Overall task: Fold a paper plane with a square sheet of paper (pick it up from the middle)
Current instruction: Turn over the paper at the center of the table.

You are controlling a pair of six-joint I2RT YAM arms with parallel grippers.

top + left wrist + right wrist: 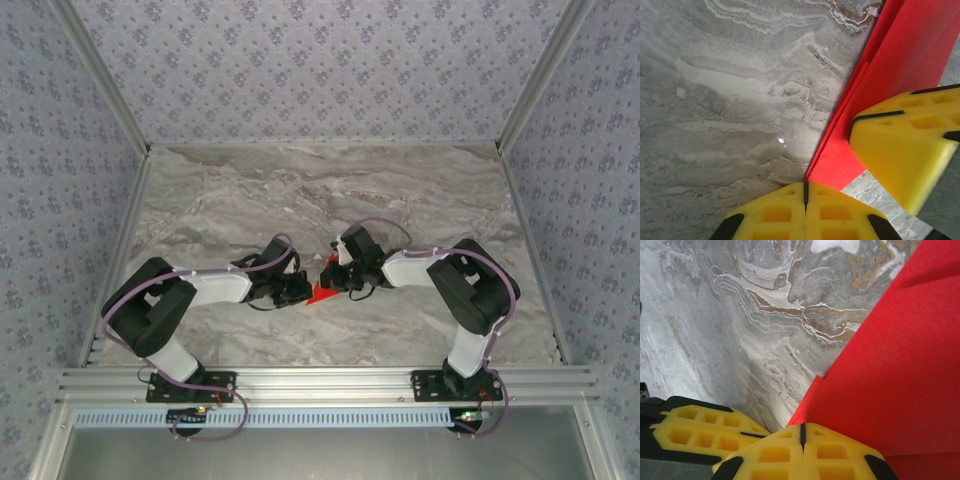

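The red sheet of paper point(322, 293) sits at the middle of the marble table, folded into layers with a pointed end. In the left wrist view the paper point(900, 60) narrows to a point that runs straight into the seam of my left gripper point(805, 187), which is shut on it. The right gripper's yellow fingers point(900, 150) lie over the paper just beside it. In the right wrist view the paper point(890, 365) spreads to the right, and its near edge goes in under my right gripper point(802, 430), also shut but only pressing on top of it. From above, left gripper point(305, 288) and right gripper point(335, 280) almost touch.
The marble tabletop point(300, 190) stretches wide behind the grippers. Patterned walls close it in on the left, right and back. An aluminium rail point(320, 380) with both arm bases runs along the near edge. The left gripper's fingers point(700, 430) sit close beside the right one.
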